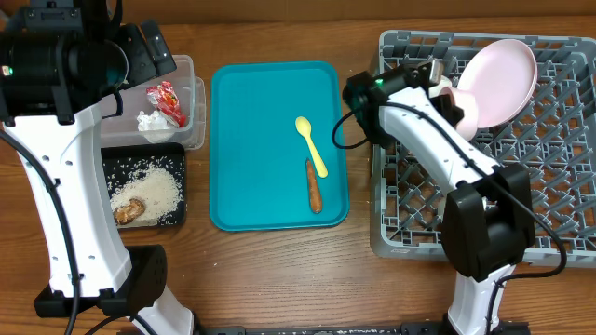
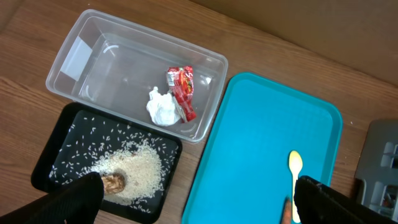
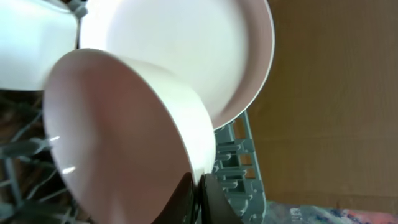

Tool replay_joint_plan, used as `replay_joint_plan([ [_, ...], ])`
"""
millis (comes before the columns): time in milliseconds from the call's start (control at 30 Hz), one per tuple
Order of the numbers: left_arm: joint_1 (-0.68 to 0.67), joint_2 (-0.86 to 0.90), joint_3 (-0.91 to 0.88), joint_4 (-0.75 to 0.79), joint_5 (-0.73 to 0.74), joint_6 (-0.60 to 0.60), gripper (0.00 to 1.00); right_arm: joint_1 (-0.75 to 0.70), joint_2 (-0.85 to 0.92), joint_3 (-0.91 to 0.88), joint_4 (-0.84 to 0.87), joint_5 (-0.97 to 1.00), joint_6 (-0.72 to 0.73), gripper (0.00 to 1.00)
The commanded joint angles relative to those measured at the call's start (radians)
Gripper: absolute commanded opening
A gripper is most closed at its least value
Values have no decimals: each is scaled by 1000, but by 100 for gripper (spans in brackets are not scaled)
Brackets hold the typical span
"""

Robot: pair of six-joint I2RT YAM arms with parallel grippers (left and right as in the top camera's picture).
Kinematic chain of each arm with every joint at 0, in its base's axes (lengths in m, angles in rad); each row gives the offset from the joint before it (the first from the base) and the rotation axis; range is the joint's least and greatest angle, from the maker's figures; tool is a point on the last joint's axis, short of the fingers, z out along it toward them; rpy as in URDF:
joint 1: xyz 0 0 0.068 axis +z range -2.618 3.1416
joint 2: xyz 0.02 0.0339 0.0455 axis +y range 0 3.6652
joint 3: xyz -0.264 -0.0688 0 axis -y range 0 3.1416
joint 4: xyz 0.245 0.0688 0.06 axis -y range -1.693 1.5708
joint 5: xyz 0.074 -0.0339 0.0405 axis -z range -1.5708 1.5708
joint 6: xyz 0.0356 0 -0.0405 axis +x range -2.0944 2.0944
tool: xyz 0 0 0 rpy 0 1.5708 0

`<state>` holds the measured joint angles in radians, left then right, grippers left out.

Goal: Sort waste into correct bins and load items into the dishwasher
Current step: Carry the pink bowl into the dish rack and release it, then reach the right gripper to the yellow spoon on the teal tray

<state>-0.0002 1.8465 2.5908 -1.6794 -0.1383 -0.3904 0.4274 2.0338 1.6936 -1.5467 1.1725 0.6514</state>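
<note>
**Bowl pinched at the rack, left fingers spread above the bins**

The left gripper (image 2: 202, 204) hangs with its fingers (image 2: 71, 200) spread wide and holding nothing. Ahead of it in the wrist view sits the clear tub (image 2: 78, 59). Inside, toward the tub's right end, a red wrapper (image 2: 181, 90) and a crumpled white napkin (image 2: 163, 107) touch each other. Just by the left fingertip lies the black tray (image 2: 59, 155), with a heap of rice (image 2: 140, 168) and a brown scrap (image 2: 113, 182) at the heap's edge. Toward the right fingertip, the teal tray (image 2: 261, 137) carries the yellow spoon (image 2: 295, 167) and, beside it, the carrot (image 1: 314, 186). Further right, the right gripper (image 3: 198, 198) is closed on the rim of a pinkish bowl (image 3: 124, 137), over the grey dish rack (image 3: 239, 165). Just beyond the bowl, the pink plate (image 3: 186, 43) stands tilted in the rack.
</note>
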Motion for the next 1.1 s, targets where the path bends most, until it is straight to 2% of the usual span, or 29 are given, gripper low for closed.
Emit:
replay_joint_plan([
  [0,0,5,10,1,8,-14,100,-5,37,-20,7,-171,15,4],
  [167,0,5,10,1,8,-14,100,-5,37,-20,-7,-240,15,6],
  [267,0,5,10,1,8,-14,100,-5,37,-20,-10,-263,15,24],
  [533,0,5,10,1,8,-14,100,-1,37,13,-21,-311,15,37],
  [600,0,5,10,1,8,-14,100,-1,37,37,-31,-311,15,64],
  [667,0,5,10,0,8,-14,100,-1,37,74,-47,-311,15,79],
  [733,0,5,10,1,8,-14,100,-1,37,115,-65,-311,15,88],
  [800,0,5,9,1,8,-14,100,-1,37,167,-86,-317,15,93],
  [967,0,5,10,1,8,-14,100,-1,37,322,-138,-356,-1,98],
  [1067,0,5,10,1,8,-14,100,-1,37,425,-146,-465,-69,100],
])
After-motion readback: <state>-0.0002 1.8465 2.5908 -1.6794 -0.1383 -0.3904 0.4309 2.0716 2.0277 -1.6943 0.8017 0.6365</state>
